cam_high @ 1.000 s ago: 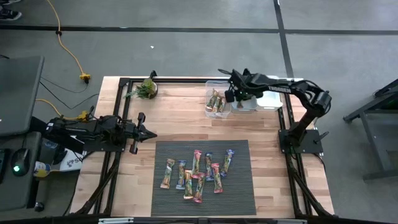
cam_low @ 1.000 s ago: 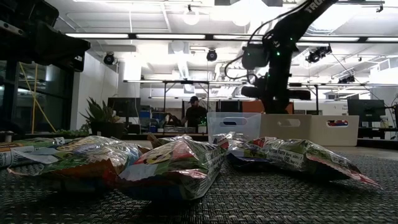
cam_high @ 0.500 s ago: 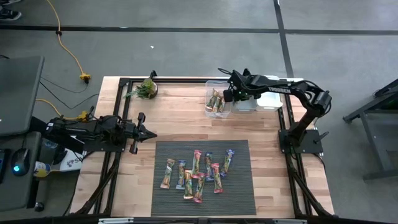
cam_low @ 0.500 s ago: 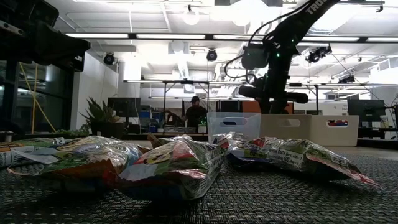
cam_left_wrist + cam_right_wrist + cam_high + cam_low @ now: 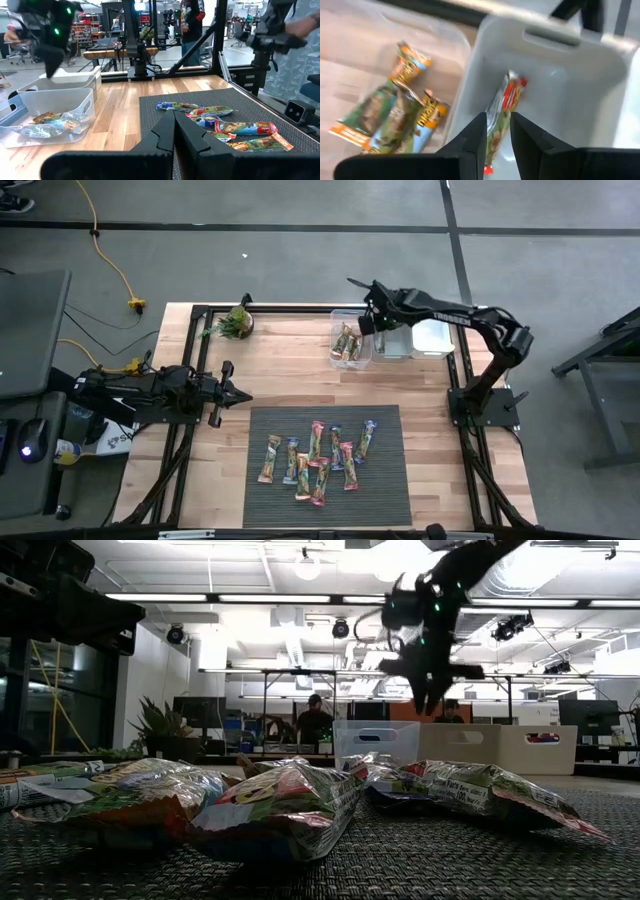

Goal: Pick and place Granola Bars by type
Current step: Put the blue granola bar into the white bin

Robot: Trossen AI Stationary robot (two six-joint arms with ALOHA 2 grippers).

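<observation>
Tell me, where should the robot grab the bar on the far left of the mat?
Probably across its narrow middle, straight down from above. The bar lies flat on the mat with bare mat on its left, so fingers fit either side. The left gripper is nearest.

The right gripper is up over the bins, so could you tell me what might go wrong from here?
1. The right gripper hangs close to the shared walls of the two clear bins; a low sweep back could clip a rim.
2. The granola bars on the mat touch and overlap, so a grasp may drag a neighbour.
3. Their wrappers look alike, so a bar could be mis-sorted.
The left gripper waits at the table's left.
</observation>
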